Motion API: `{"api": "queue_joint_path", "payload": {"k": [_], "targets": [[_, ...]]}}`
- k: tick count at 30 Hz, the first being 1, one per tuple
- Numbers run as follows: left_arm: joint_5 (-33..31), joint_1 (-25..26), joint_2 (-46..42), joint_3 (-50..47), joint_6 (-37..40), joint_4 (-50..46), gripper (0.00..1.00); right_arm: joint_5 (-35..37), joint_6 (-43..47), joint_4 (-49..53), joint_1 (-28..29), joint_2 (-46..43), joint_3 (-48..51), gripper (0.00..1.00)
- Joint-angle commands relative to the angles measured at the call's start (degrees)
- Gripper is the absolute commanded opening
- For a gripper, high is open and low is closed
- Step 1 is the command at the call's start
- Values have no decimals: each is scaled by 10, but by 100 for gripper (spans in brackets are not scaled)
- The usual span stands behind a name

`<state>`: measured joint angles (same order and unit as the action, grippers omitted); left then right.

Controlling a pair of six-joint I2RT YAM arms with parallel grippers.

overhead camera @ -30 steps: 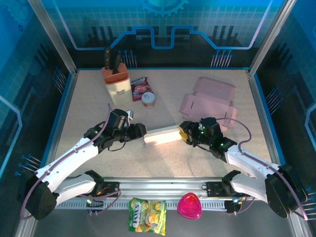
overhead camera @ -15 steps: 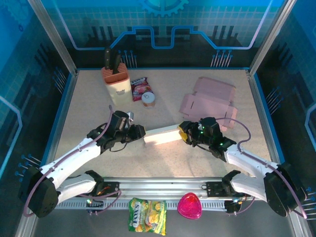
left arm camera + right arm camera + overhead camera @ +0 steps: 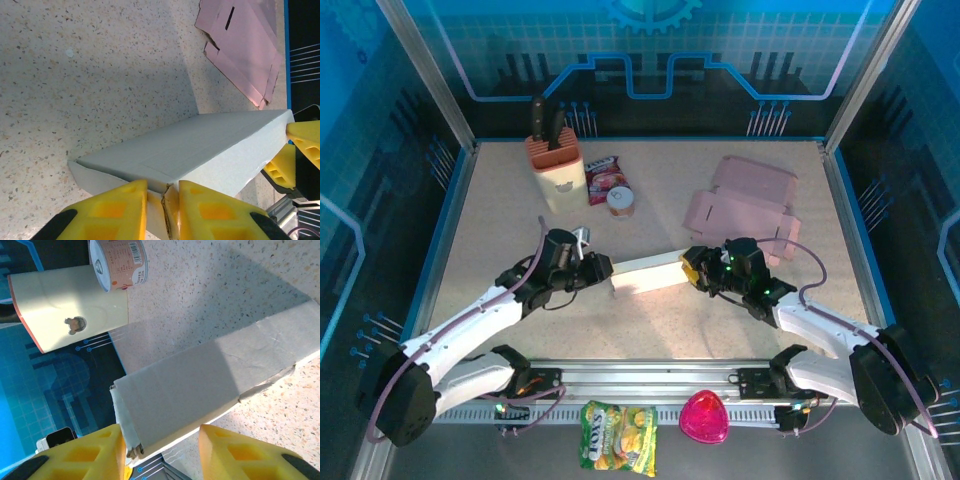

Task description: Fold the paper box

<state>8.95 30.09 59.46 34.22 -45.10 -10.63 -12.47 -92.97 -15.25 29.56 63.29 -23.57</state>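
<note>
left tool (image 3: 162,187) has closed onto the white paper box (image 3: 210,145).

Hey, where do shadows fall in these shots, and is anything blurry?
Left wrist view: a broad shadow darkens the speckled table beside the white folded paper box. Right wrist view: a diagonal shadow crosses the table's upper right. Top external view: unevenly lit, sharp.

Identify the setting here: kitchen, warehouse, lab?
Probably a robot test cell in a lab: speckled table boxed in by an aluminium frame with blue printed panels, and loose props such as a knife block and white box.
</note>
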Motion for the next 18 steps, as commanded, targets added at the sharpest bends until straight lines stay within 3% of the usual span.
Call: {"api": "queue_joint_path", "payload": {"k": [1,5,13,18], "targets": [[19,-1,14,-38,9,-40,21,10,9,53,-9,15,26,40],[17,0,13,-46,12,-47,21,9,9,50,-8,19,29,36],[3,1,-31,-22,20,-87,48,8,7,46,-9,15,34,35],[8,10,-69,-1,9,-112,54,10,6,51,-9,8,33,35]]}}
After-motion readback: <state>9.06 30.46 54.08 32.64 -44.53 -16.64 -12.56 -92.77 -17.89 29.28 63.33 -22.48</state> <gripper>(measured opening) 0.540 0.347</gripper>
